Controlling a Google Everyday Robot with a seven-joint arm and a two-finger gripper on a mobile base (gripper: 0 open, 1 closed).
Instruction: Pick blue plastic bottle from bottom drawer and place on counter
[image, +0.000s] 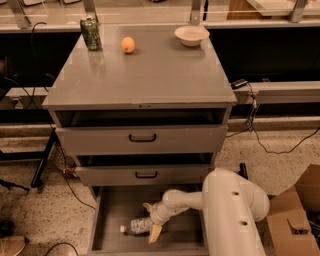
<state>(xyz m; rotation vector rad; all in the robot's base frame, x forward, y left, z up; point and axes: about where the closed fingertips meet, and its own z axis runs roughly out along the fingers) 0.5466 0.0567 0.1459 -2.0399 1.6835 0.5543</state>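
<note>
Reach stage; nothing lifted yet. Bottle (134, 226) flat in bottom drawer (107, 215). End effector (151, 220) down in drawer, fingers spread astride bottle's end, apparently unclamped. Left: close, lift, set on table (150, 80). Can (91, 33), orange (128, 44), bowl (191, 35) at table's rear. Middle drawer (145, 175) overhanging; may foul lift.

Green can (91, 33), orange (128, 45), white bowl (191, 35), cardboard box (296, 212).

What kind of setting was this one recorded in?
Likely a lab or workshop rather than a home: a grey metal drawer cabinet, loose cables on a speckled floor and a cardboard box. The gripper is down in the bottom drawer at the blue plastic bottle.
</note>
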